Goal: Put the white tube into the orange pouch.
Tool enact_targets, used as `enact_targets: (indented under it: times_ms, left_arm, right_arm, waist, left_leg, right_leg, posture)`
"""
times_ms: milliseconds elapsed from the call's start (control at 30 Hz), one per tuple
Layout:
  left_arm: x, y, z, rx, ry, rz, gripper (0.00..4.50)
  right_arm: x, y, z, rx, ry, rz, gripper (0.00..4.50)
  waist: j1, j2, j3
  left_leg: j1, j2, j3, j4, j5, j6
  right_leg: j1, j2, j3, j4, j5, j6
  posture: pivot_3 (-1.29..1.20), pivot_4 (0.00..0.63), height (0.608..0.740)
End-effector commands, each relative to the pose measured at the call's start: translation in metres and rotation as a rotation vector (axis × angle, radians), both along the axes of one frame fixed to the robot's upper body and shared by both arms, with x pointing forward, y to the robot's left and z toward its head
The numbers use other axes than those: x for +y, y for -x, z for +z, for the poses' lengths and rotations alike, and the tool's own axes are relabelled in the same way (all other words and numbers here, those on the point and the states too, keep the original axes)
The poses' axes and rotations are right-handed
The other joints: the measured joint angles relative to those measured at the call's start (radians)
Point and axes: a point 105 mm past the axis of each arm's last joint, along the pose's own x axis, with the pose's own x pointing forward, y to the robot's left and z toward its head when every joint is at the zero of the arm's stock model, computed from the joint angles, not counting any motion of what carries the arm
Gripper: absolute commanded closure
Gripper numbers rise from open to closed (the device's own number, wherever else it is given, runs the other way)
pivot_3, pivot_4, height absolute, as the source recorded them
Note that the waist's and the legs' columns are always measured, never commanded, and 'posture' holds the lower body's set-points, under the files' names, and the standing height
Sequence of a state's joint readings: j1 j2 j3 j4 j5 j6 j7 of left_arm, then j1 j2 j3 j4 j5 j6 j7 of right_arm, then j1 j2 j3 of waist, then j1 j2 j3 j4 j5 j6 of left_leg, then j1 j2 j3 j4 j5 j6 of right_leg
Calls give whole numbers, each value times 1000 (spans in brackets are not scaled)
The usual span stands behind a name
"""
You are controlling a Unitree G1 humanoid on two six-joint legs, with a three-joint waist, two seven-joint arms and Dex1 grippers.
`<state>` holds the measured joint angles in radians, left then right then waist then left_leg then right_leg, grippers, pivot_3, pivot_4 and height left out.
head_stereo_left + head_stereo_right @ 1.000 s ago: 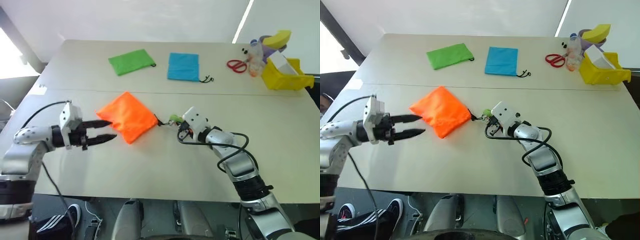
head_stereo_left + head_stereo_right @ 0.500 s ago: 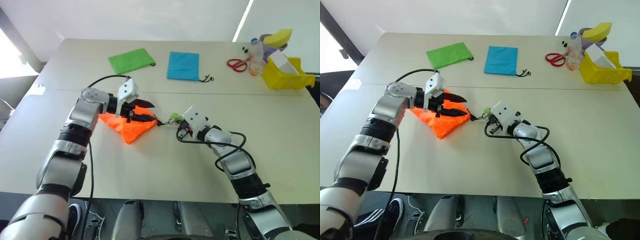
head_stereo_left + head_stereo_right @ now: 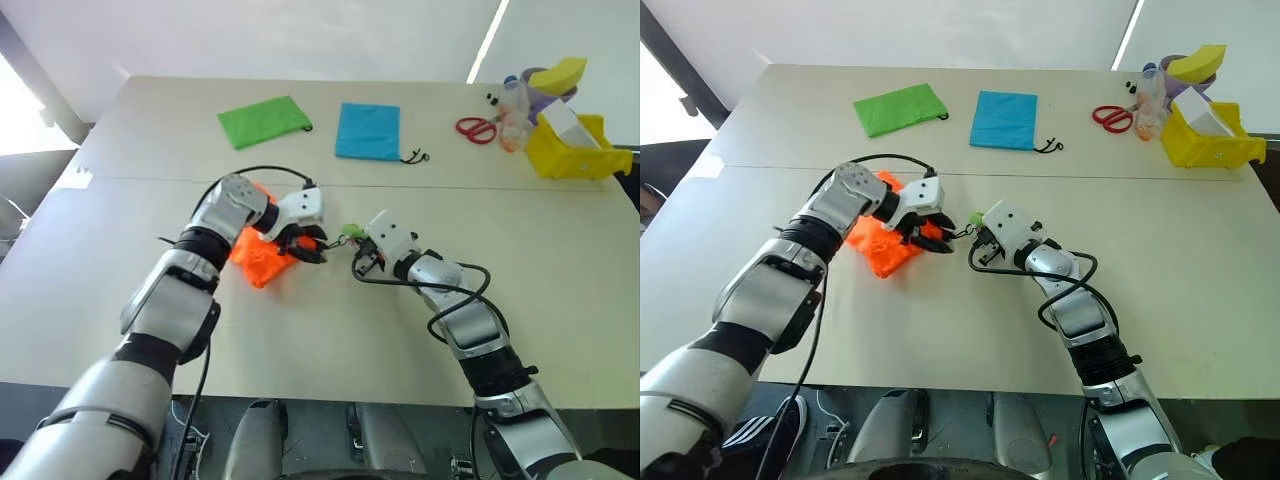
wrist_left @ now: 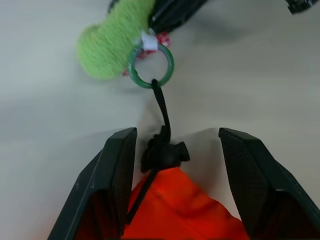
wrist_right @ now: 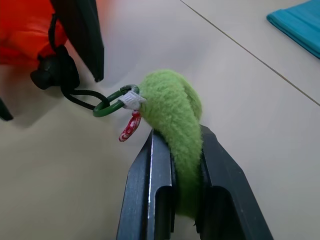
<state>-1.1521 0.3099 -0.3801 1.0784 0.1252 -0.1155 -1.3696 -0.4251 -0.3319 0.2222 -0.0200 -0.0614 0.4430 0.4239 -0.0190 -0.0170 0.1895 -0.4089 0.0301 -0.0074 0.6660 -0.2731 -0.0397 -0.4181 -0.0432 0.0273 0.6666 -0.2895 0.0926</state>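
While the right gripper (image 5: 176, 165) pinches the green fuzzy ball (image 5: 175, 112), the left gripper (image 4: 175, 150) stands open around the orange pouch (image 4: 180, 210) cord stopper (image 4: 162, 152), near the tabletop's (image 3: 330, 330) middle.

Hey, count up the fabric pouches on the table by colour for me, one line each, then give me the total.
Orange pouch: 1
Green pouch: 1
Blue pouch: 1
Total: 3
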Motion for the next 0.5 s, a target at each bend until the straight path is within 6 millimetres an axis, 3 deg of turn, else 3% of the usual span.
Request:
enact_targets:
  times_ms: [33,233,333,367,500]
  left_arm:
    - [3,-10,4,-118,-38,17,1729]
    - [4,-11,2,-112,-6,52,1729]
    - [4,-9,-1,-91,-1,50,2423]
    - [6,-11,-3,-113,-22,58,2973]
    - [8,-10,-6,-106,-42,58,2973]
  right_arm:
    - [1,-2,15,-61,-17,-1,4301]
    - [5,-4,17,-67,-21,6,4301]
    - [5,-4,17,-68,-20,10,4301]
    - [5,-4,17,-68,-20,11,4301]
    - [6,-4,17,-69,-19,13,4301]
  waist:
    - [2,0,0]
    - [3,0,0]
    - [3,0,0]
    - [2,0,0]
    - [2,0,0]
  left_leg:
    - [0,0,0,0,0,0]
    - [0,0,0,1,0,0]
    - [1,0,0,1,1,1]
    - [1,0,0,1,1,1]
    - [1,0,-1,2,1,0]
  right_leg:
    - [0,0,0,0,0,0]
    - [1,0,0,2,0,0]
    - [1,0,0,3,0,0]
    - [1,0,0,3,0,0]
    - [1,0,0,4,1,0]
  posture:
    - [0,150,740]
    - [0,150,740]
    - [0,150,740]
    - [0,150,740]
    - [0,150,740]
